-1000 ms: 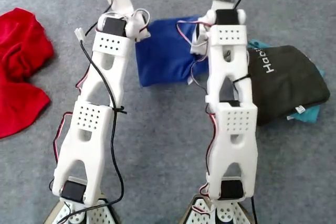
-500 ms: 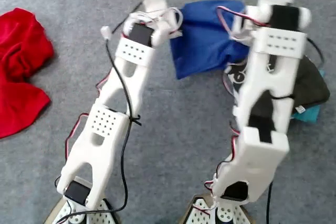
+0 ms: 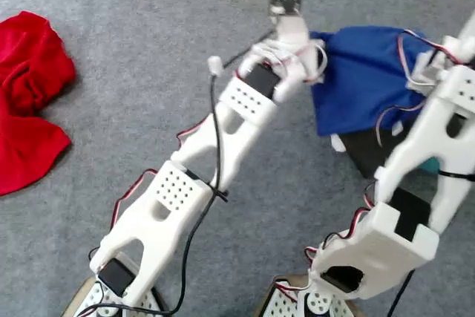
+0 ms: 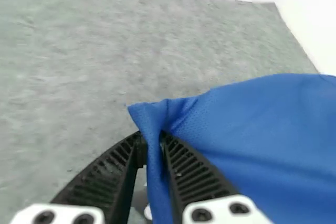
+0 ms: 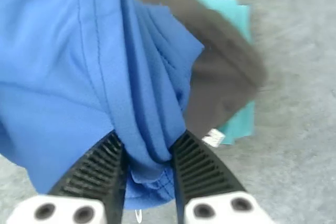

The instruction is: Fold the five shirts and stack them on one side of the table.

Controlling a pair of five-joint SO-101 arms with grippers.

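Grey felt table [image 3: 148,72], with a strip of dim room beyond its far edge. A red shirt [image 3: 30,102] lies crumpled at the left side, well apart from everything else.

My left arm [image 3: 223,139] stretches diagonally across toward the right half. My right arm [image 3: 415,168] leans out over the right edge.

My left gripper [image 4: 152,153] is pinched on a folded corner of the blue shirt [image 4: 252,129]. My right gripper [image 5: 147,156] is clamped on a bunched fold of the same shirt. The blue shirt is held between both grippers, above a dark shirt [image 5: 220,77]. That one lies on a teal shirt [image 5: 242,114] at the table's right side.
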